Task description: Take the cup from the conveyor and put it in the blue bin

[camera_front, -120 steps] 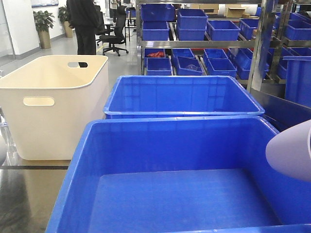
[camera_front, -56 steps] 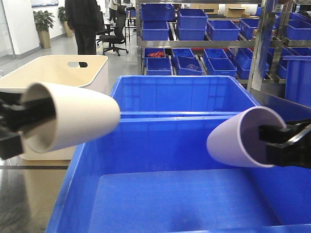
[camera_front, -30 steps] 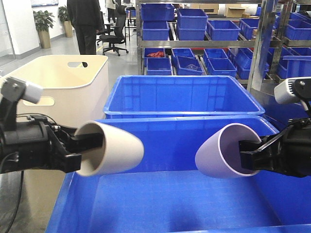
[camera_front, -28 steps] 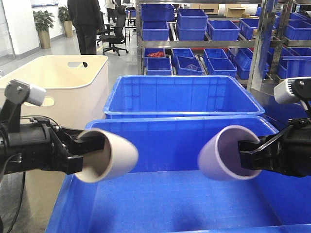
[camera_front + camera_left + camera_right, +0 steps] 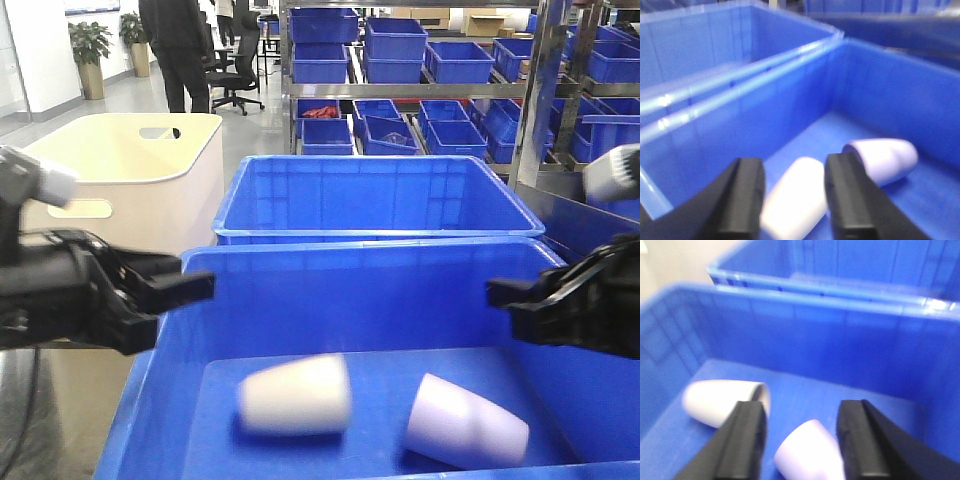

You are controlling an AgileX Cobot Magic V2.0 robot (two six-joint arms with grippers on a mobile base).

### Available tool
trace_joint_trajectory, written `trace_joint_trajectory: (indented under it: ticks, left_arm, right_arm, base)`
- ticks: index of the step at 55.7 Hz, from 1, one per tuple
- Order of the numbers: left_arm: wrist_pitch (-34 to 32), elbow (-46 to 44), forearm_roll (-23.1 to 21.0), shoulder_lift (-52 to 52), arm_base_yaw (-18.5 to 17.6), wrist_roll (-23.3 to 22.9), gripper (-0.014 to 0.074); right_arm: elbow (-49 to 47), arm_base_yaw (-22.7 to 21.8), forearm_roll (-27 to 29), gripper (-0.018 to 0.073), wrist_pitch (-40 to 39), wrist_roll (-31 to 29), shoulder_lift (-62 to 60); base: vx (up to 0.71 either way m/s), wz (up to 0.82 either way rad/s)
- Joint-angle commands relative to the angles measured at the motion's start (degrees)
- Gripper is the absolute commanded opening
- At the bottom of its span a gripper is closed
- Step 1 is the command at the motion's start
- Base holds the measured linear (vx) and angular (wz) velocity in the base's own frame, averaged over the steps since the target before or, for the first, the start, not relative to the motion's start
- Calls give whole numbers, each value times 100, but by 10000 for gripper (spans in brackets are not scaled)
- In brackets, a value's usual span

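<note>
Both cups are down in the near blue bin (image 5: pixel 160 400), lying on their sides on its floor: cream cup (image 5: pixel 295 395) to the left, lavender cup (image 5: pixel 465 430) to the right, close together; cannot tell if they touch. The cream one is motion-blurred, probably rolling.

Left gripper (image 5: pixel 792 192): jaws spread wide, nothing in them, hanging over the bin's left rim. Right gripper (image 5: pixel 800 432): same, jaws apart and empty, over the right side.

Handling, my read: thin-walled tapered cups, light, likely paper or plastic, so they crush under hard squeeze and roll freely on their sides. Smooth walls, a bit slippery. For a re-grip, pinch across the rim end or mid-body, gentle force.

Surface: bin floor is smooth plastic with fine texture, tall smooth walls, so cups stay contained.

Room: second blue bin (image 5: pixel 375 195) just behind, cream tub (image 5: pixel 110 215) at back left, shelving with small blue bins (image 5: pixel 420 60) beyond, a person (image 5: pixel 175 50) standing far left. Conveyor not in view.
</note>
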Motion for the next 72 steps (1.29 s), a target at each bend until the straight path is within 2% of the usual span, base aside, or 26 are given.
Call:
trace_joint_trajectory:
  ticks: [1,13,22,31,53,57,59,63,65,69,72]
  left_arm:
    - [-104,-168,-297,-567,-29,0,298]
    - [-230,-168,-300,-1341,-29,0,122]
    - [-210,-168,-311,-1623,-29,0,50]
    - [-202,-168,-311,-1673,-29,0,29]
    - [-228,-168,-311,-1660,-29,0,31]
    - [-331,-162,-50,-1689,-29,-12,31]
    - [-482,-162,254,-1826,-29,-150,31]
    - [-777,-50,775,-2225,-29,-839,31]
    - [-946,69,1102,-2458,-29,-1336,31]
    - [-1395,579,2052,-3074,-29,-2663,31]
    - [-1656,1068,2855,-3519,-29,-3286,31]
  right_arm:
    - [-183,-11,49,281,-459,-94,-437]
    - [-183,-11,45,95,-459,-125,-1100]
    - [-183,-11,50,25,-459,-125,-1333]
    - [-183,-11,50,-5,-464,-125,-1396]
    - [-183,-11,50,-6,-464,-125,-1396]
    - [-183,-11,50,-6,-464,-125,-1396]
    - [-183,-11,50,-6,-459,-125,-1396]
    - [-183,-11,50,-6,-459,-125,-1396]
    - [-183,-11,50,-6,-459,-125,-1396]
    - [-183,-11,50,-6,-458,-125,-1396]
    - [-183,-11,50,-6,-458,-125,-1396]
  base:
    - [0,0]
    - [0,0]
    - [0,0]
    - [0,0]
    - [0,0]
    - [0,0]
    - [0,0]
    - [0,0]
    - [0,0]
    - [0,0]
    - [0,0]
